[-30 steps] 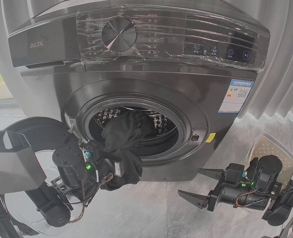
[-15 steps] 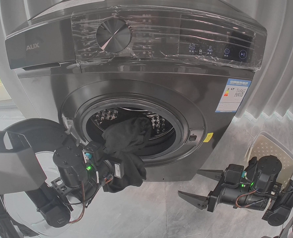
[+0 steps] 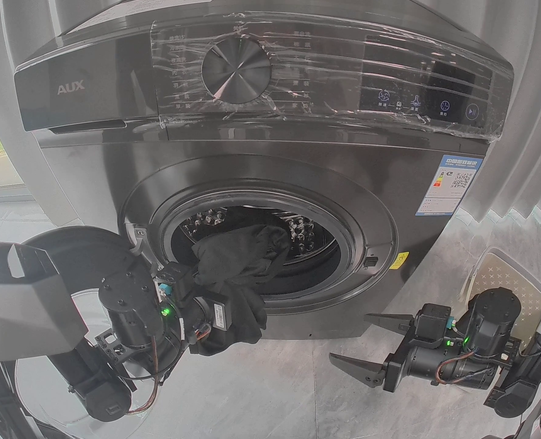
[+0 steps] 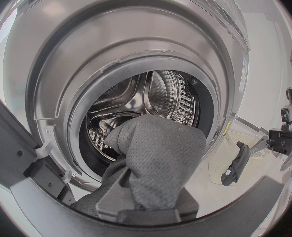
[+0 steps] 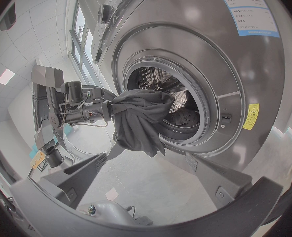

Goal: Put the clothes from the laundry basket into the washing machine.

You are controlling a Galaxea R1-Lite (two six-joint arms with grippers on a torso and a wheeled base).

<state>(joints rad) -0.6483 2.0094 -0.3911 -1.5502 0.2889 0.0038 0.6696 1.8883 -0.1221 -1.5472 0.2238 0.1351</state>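
1. Black garment point(image 3: 240, 266): bunched and creased, matte. The left wrist view shows a fine mesh-like knit.
2. Position: it sits at the mouth of the washing machine point(image 3: 270, 172). Its upper bulk pokes past the lower rim of the opening toward the drum point(image 4: 167, 92). A loose fold hangs outside, down the machine's front, clear of the floor.
3. Left gripper point(image 5: 113, 108): clamped on the garment, which pulls to a tight neck at the fingers and balloons out beyond them. Cloth drapes over much of the fingers.
4. The gripper is just in front of the opening's lower left, beside the door point(image 3: 69, 245), which is swung open.
5. Right gripper point(image 3: 351, 338): fingers spread wide and holding nothing. It is low over the floor, right of the opening and well apart from the garment.
6. Laundry basket point(image 3: 505, 272): cream, perforated, on the floor at far right behind the right arm.
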